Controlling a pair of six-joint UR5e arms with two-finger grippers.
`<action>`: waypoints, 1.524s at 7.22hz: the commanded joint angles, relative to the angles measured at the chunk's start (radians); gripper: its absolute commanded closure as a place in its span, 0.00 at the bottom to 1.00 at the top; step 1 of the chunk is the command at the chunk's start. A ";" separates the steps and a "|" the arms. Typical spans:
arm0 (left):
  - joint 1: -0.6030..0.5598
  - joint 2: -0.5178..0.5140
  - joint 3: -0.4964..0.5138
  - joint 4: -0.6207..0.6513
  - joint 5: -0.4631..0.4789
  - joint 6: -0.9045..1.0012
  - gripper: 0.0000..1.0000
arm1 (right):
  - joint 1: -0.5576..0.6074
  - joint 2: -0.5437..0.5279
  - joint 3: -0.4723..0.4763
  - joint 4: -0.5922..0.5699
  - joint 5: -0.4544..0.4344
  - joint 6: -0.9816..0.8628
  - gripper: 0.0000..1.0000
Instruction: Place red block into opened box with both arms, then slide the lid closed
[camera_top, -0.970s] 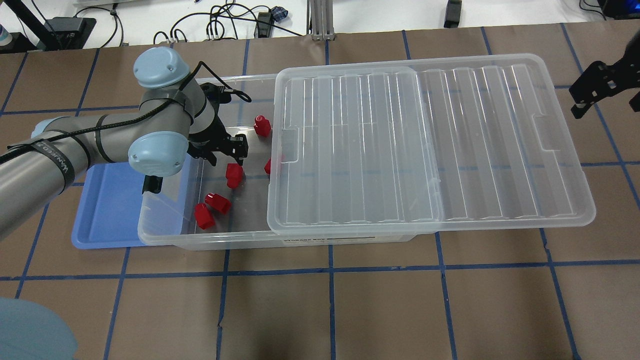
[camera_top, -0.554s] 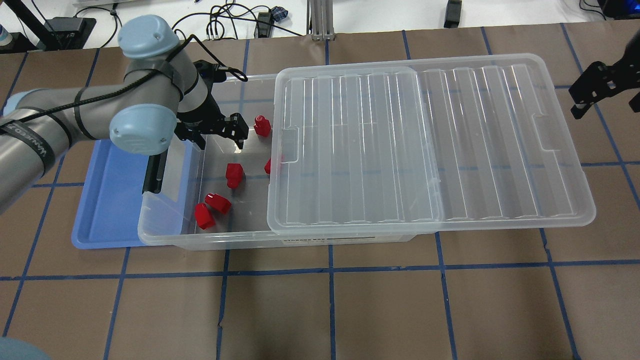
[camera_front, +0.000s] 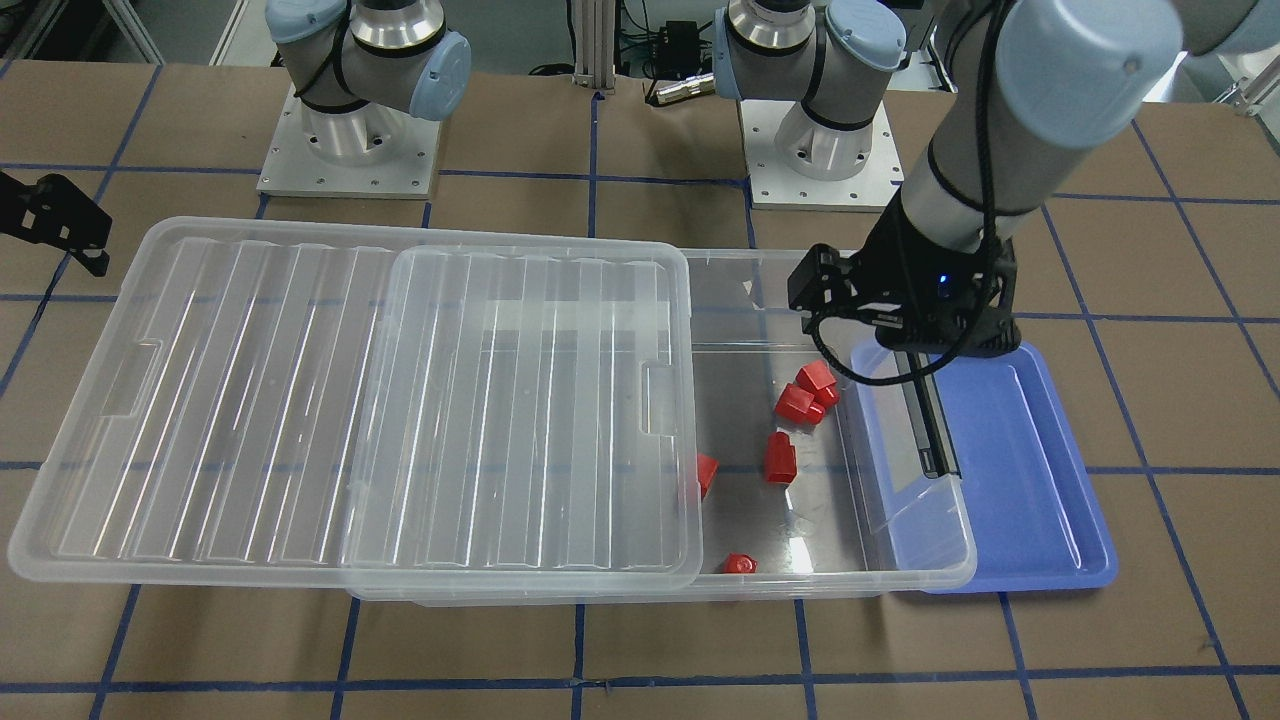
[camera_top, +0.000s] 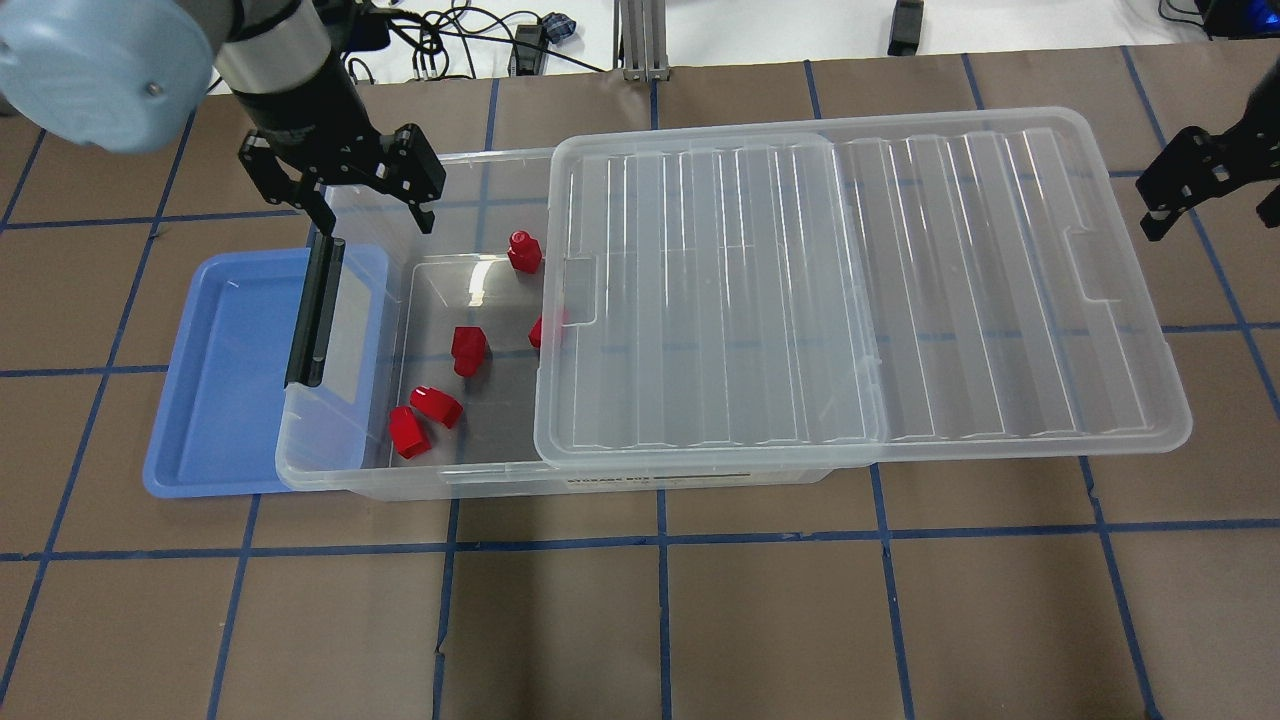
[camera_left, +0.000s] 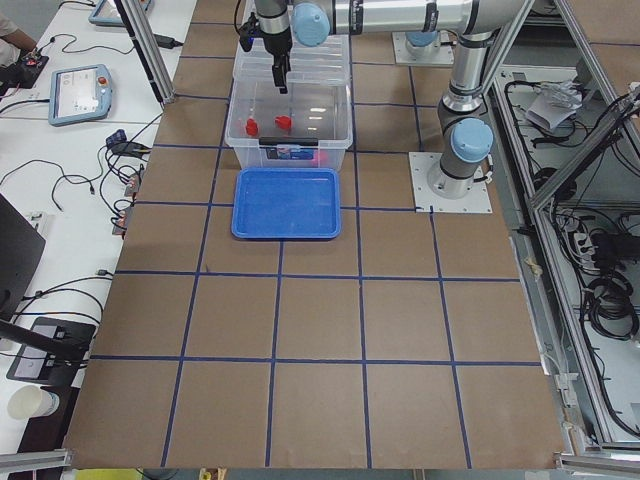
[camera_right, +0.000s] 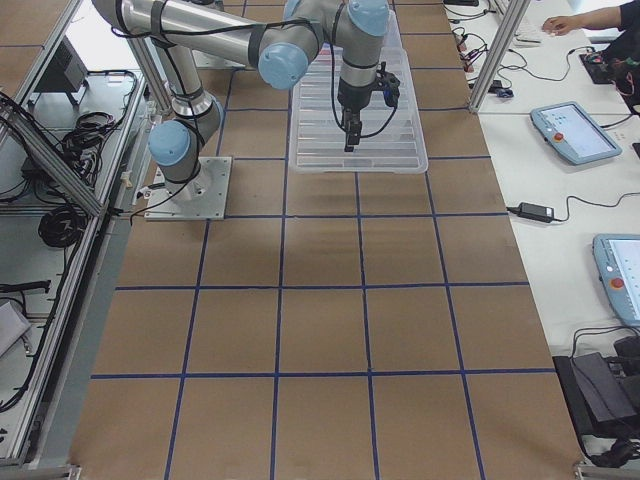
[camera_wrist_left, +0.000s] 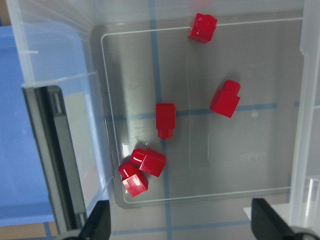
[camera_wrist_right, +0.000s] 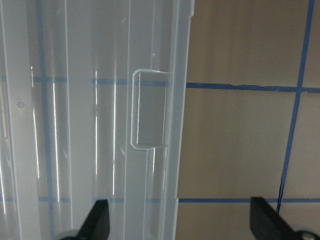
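Observation:
Several red blocks lie on the floor of the clear box (camera_top: 420, 478): one (camera_top: 524, 251) at the back, one (camera_top: 468, 350) in the middle, two (camera_top: 420, 418) touching at the front, and one (camera_top: 545, 330) half under the lid (camera_top: 860, 290). The lid is slid to the right, leaving the box's left end uncovered. My left gripper (camera_top: 377, 222) hangs open and empty above the box's back left corner, over the blocks (camera_wrist_left: 165, 119). My right gripper (camera_top: 1208, 205) is open and empty beyond the lid's right end, above its notch (camera_wrist_right: 148, 110).
A blue tray (camera_top: 215, 380) lies under the box's left end, where the black bar handle (camera_top: 315, 310) sits. The lid overhangs the box far to the right. Cables and gear line the table's far edge.
My left gripper, still open and empty, has risen out of the box and drawn back toward its far left corner. The blocks, the lid and the right gripper have not moved.

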 joint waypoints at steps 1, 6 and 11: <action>-0.003 0.077 0.036 -0.071 0.012 0.010 0.00 | -0.006 0.006 0.002 -0.004 -0.005 -0.013 0.00; 0.024 0.106 -0.061 0.018 0.015 0.013 0.00 | -0.095 0.072 0.077 -0.117 -0.052 -0.018 0.00; 0.023 0.108 -0.064 0.020 0.011 0.009 0.00 | -0.106 0.163 0.078 -0.214 -0.060 0.004 0.00</action>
